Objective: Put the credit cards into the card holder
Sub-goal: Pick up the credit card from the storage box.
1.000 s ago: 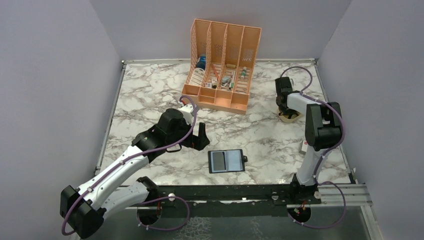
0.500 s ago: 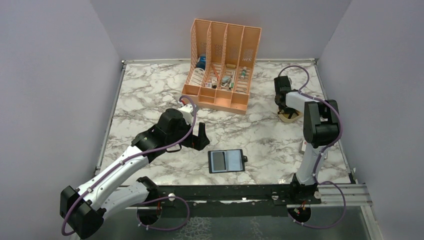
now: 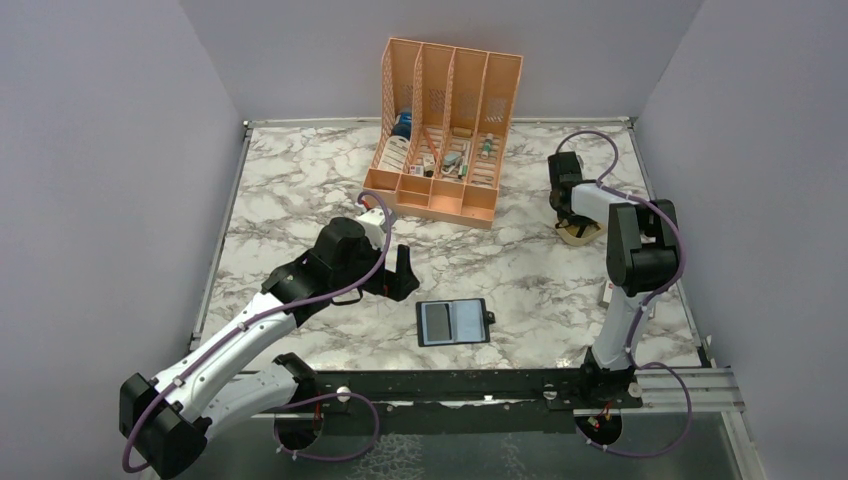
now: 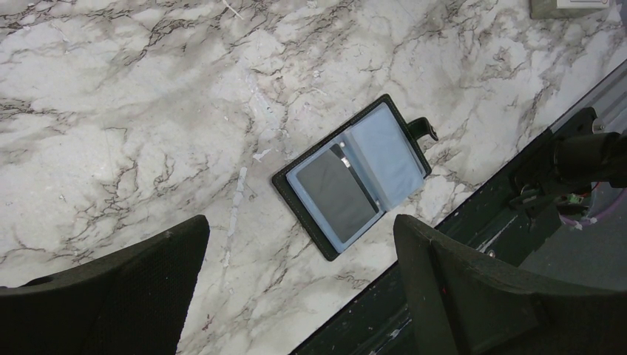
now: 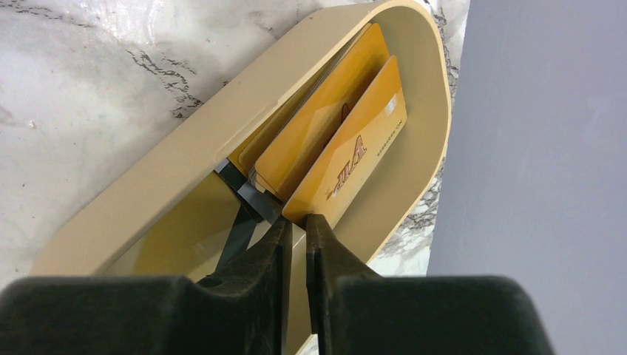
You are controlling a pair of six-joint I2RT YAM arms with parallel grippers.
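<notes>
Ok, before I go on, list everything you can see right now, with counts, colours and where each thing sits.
card holder: one, black with greyish pockets, lying open on the table, front centre.
credit cards: at least three, golden-looking, standing on edge in the dish; full count hidden.
dish: one, beige oval, right side of the table.
desk organizer: one, orange, slotted, back centre; contents too small to name.
small whitish item: one, right table edge, partly hidden.
table: one, white-grey marble.
left gripper: one, black, jaws wide open, left of the card holder.
right gripper: one, black, jaws nearly together at the front card's corner; grip unclear.
</notes>
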